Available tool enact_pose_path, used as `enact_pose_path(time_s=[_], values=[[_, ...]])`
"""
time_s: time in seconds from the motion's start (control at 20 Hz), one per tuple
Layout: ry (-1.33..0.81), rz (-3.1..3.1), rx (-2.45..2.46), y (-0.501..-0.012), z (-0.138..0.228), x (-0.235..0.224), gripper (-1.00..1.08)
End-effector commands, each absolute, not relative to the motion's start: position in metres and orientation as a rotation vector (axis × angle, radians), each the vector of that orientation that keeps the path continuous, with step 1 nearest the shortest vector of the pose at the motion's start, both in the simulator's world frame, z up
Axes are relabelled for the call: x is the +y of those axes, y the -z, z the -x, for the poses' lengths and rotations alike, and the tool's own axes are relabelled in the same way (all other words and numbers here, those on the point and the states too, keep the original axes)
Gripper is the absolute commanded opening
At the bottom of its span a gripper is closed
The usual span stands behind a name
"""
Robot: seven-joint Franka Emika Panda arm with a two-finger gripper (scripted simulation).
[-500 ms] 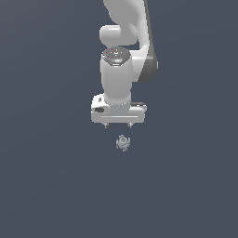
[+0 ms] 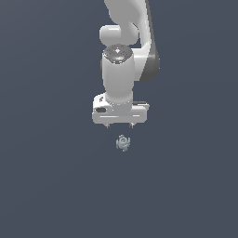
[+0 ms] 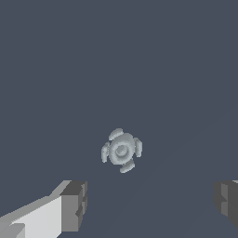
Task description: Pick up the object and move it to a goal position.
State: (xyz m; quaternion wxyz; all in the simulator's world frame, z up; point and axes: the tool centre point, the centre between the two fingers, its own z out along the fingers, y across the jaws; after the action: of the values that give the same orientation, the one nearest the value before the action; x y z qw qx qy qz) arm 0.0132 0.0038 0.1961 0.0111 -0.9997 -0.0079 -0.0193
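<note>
The object (image 2: pixel 122 142) is a tiny pale grey-blue knobbly thing lying on the dark flat ground, just below the white gripper (image 2: pixel 120 125) in the exterior view. In the wrist view the object (image 3: pixel 122 150) shows a round hub with small lobes round it. It lies ahead of the gripper (image 3: pixel 151 201), whose two fingertips (image 3: pixel 74 205) stand far apart. The gripper is open and holds nothing, and it hangs apart from the object.
A plain dark grey-blue ground (image 2: pixel 51 176) fills both views. The white arm (image 2: pixel 125 60) rises behind the gripper toward the exterior view's top.
The arm and the object look much the same as half a second ago; any shift of the gripper is slight.
</note>
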Motion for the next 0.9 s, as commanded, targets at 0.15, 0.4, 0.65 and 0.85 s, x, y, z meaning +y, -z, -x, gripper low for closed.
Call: enact_pose_path(time_s=[0.15, 0.4, 0.65, 0.85], values=[[0.067, 3.115, -0.044, -0.199, -0.015, 0.006, 1.00], [0.063, 3.116, -0.006, -0.194, -0.015, 0.006, 1.00], [0.055, 3.115, 0.082, -0.183, -0.015, 0.008, 1.00], [0.045, 3.111, 0.187, -0.169, -0.015, 0.011, 1.00]])
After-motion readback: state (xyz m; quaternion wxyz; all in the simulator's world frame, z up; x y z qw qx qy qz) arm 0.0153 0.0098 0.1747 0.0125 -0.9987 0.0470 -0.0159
